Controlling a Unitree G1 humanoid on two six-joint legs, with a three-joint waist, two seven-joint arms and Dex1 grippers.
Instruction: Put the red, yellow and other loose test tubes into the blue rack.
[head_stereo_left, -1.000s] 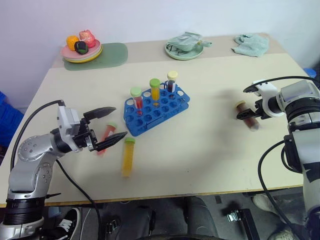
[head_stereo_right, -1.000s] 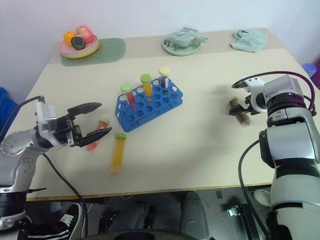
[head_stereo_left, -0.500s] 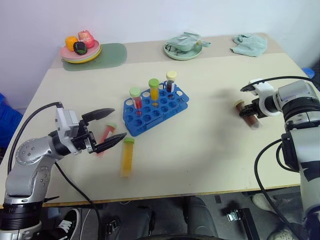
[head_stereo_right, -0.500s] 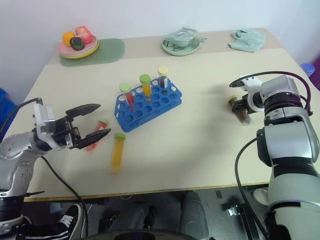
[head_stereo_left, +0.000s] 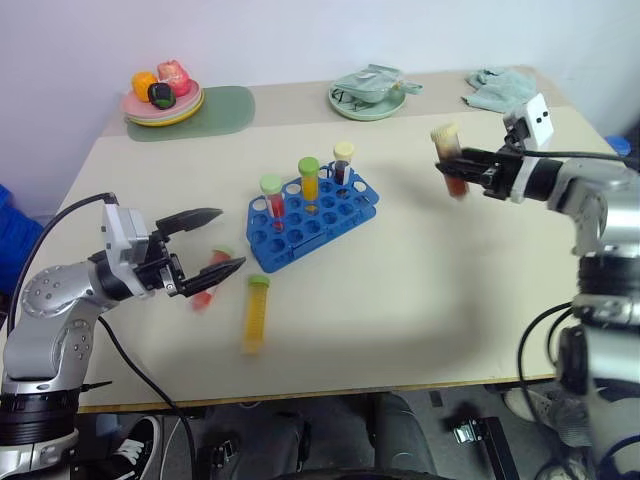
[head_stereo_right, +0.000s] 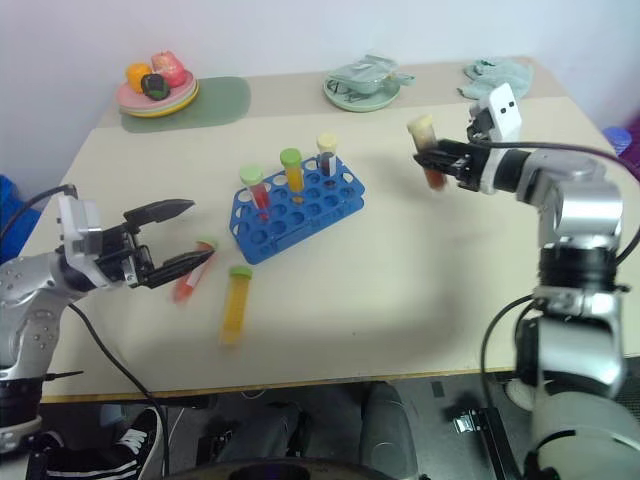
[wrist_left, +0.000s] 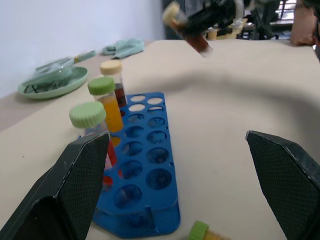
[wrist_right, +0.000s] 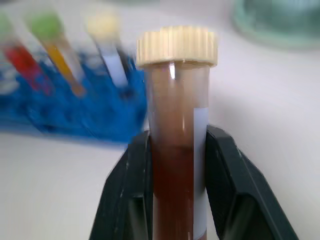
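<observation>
Your right claw (head_stereo_left: 452, 172) has lifted the brown tube (head_stereo_left: 449, 158) off the counter (head_stereo_left: 400, 280) and swung it in toward the rack (head_stereo_left: 312, 217) since a second ago; your left arm has barely shifted.

Nearest you, the yellow tube (head_stereo_left: 255, 312) lies loose on the counter, green cap pointing away. Just beyond it your left claw (head_stereo_left: 215, 242) hovers with its fingers spread wide and nothing between them; the red tube (head_stereo_left: 209, 278) lies on the counter under its lower finger.

Farther in, the rack stands near the middle, angled, with three capped tubes upright along its far row: a red one, an orange one and a dark one.

To the right and above the counter, your right claw is clamped on the brown tube, gripping its lower body, tan cap up, well apart from the rack.

At the far edge sit a plate of toy food (head_stereo_left: 163, 95), a green dish (head_stereo_left: 369, 95) and a cloth (head_stereo_left: 502, 88).
</observation>
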